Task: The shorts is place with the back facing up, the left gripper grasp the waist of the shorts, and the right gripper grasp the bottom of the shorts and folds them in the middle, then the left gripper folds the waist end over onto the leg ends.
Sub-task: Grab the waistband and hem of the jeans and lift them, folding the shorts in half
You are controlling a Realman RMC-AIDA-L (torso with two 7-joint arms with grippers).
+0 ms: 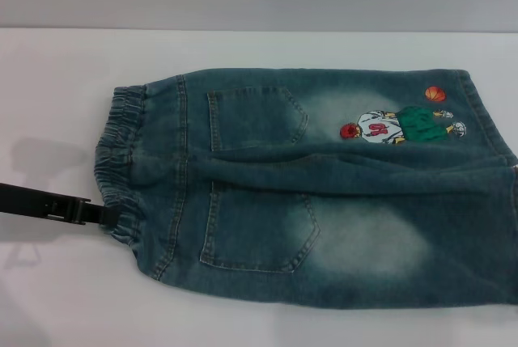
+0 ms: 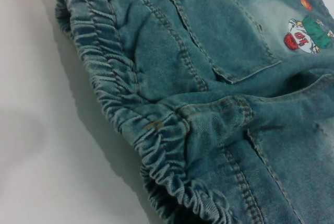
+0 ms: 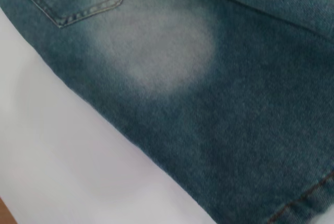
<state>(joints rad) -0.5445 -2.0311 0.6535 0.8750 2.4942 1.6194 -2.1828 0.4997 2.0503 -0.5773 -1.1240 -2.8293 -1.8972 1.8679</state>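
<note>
Lying flat across the white surface (image 1: 65,298), back up, the shorts (image 1: 324,193) show 2 pockets. My left gripper (image 1: 113,217) meets the waist (image 1: 117,161) at its near left corner; I cannot tell its fingers' state. My right gripper is out of sight.
</note>
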